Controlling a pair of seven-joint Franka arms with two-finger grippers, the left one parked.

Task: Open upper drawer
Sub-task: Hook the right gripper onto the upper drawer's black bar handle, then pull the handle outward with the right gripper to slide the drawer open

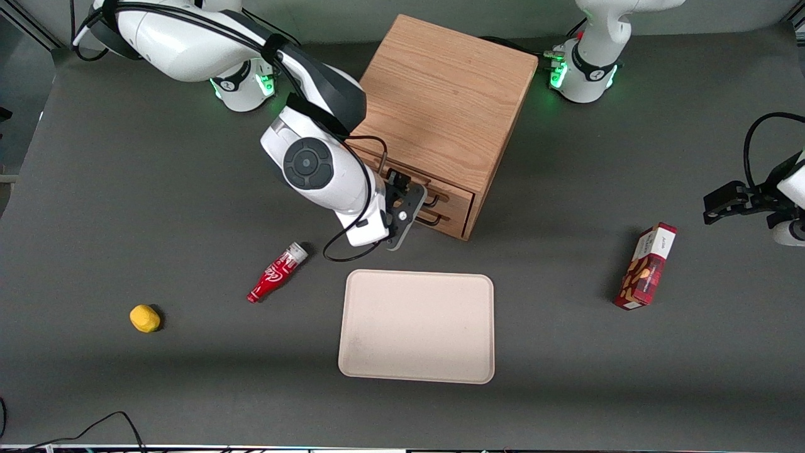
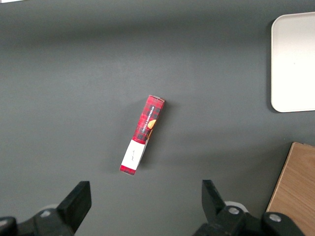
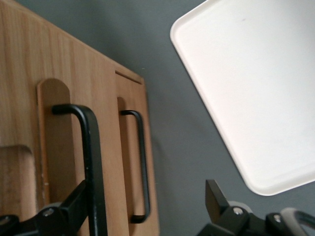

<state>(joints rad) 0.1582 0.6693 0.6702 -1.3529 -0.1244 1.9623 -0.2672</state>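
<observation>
**Room at the drawer fronts**

The claw (image 1: 412,204) hung with fingers spread right in front of the upper drawer (image 1: 440,192), one finger (image 3: 74,209) against its black handle (image 3: 91,162). Bare table (image 1: 534,251) lay in front of the cabinet (image 1: 440,107). The tray (image 1: 416,326) sat nearer the camera, with the red bottle (image 1: 277,272) beside it, both apart from the drawers

Table (image 1: 94,189): dark grey matte surface, filling nearly the whole front view, evenly lit with soft shadows. Wall (image 1: 339,16): pale grey strip along the table's edge farthest from the camera
</observation>
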